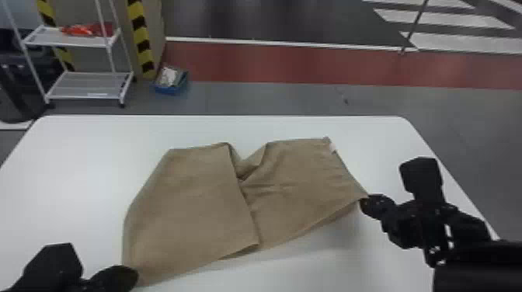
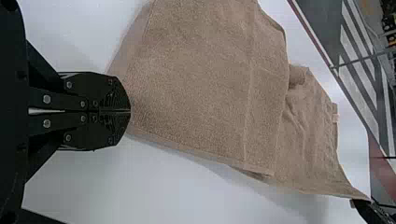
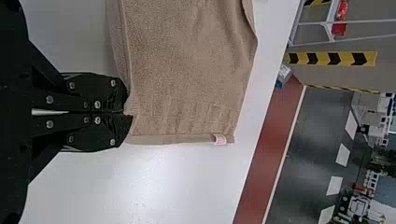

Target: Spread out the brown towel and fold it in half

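The brown towel [image 1: 194, 202] lies across the white table, its left part overlapping the right and a V-shaped dip in its far edge. At its near left corner is my left gripper [image 1: 130, 273]; in the left wrist view this gripper [image 2: 130, 111] is shut on the towel [image 2: 201, 88]. My right gripper [image 1: 365, 200] holds the right corner, slightly lifted; in the right wrist view the gripper [image 3: 127, 113] is shut on the towel's [image 3: 187, 70] corner. A small pale tag [image 3: 219, 139] sits on the hem.
The white table [image 1: 97, 134] surrounds the towel, with its far edge beyond it. On the floor behind stand a white shelf rack [image 1: 89, 85] with red items and a blue box [image 1: 171, 87].
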`<state>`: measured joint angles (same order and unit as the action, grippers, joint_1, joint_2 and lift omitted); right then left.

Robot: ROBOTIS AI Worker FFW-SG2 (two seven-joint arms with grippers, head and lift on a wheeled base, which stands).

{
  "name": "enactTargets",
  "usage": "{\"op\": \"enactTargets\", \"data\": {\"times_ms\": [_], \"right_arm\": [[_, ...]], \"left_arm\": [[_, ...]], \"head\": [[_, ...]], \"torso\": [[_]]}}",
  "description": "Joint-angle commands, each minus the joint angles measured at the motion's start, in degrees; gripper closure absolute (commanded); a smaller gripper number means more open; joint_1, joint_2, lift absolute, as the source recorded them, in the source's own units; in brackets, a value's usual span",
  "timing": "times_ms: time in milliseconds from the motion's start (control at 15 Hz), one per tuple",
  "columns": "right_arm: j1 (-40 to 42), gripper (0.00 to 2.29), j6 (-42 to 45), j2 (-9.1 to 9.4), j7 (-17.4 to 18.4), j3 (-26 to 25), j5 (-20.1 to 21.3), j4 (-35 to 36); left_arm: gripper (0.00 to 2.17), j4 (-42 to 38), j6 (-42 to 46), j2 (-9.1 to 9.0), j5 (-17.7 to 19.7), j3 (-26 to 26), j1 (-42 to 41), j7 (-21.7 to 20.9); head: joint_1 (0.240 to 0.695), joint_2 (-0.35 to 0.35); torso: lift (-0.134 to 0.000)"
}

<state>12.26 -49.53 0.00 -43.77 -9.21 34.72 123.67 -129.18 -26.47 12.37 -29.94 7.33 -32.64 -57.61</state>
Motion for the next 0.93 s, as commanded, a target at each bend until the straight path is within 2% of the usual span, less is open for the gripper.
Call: {"op": "enactTargets", "data": {"times_ms": [0,200,267,333,467,533,667,867], "right_arm": [[-0.22,1.18,0.00,0.05,0.00,-0.20,0.00,-0.01],[0.14,1.18,0.00,0.05,0.00,-0.28,-0.18,-0.01],[0.05,1.18,0.00,0.05,0.00,-0.55,-0.79,-0.01],[0.14,1.18,-0.18,0.05,0.00,-0.72,-0.88,-0.01],[0.57,1.18,-0.53,0.05,0.00,-1.43,-1.49,-0.01],[0.66,1.18,-0.70,0.05,0.00,-1.43,-1.49,0.08],[0.75,1.18,-1.06,0.05,-0.09,-1.43,-1.76,0.61],[0.84,1.18,-1.41,0.05,-0.09,-1.43,-2.11,1.40]], "left_arm": [[1.43,-1.69,-0.03,-0.51,2.08,1.55,0.38,0.92],[1.43,-4.59,-0.91,-1.21,2.16,2.25,0.38,0.13],[1.42,-4.86,-1.44,-1.21,2.16,2.34,0.12,-1.72],[1.26,-5.47,-1.79,-1.21,2.16,2.25,-0.76,-2.95],[0.29,-6.09,-1.79,-1.74,1.55,2.08,-2.52,-3.47],[0.21,-6.09,-1.79,-1.83,0.67,1.81,-3.22,-3.12],[0.22,-6.09,-1.79,-1.83,-0.12,0.76,-3.92,-2.95],[0.36,-4.42,-0.74,-1.56,-1.44,-0.03,-3.31,-2.86]], "head": [[0.695,-0.107],[0.695,-0.102],[0.695,-0.102],[0.695,-0.104],[0.695,-0.118],[0.695,-0.124],[0.695,-0.131],[0.695,-0.140]], "torso": [[-0.128],[-0.128],[-0.128],[-0.128],[-0.128],[-0.128],[-0.128],[-0.128]]}}
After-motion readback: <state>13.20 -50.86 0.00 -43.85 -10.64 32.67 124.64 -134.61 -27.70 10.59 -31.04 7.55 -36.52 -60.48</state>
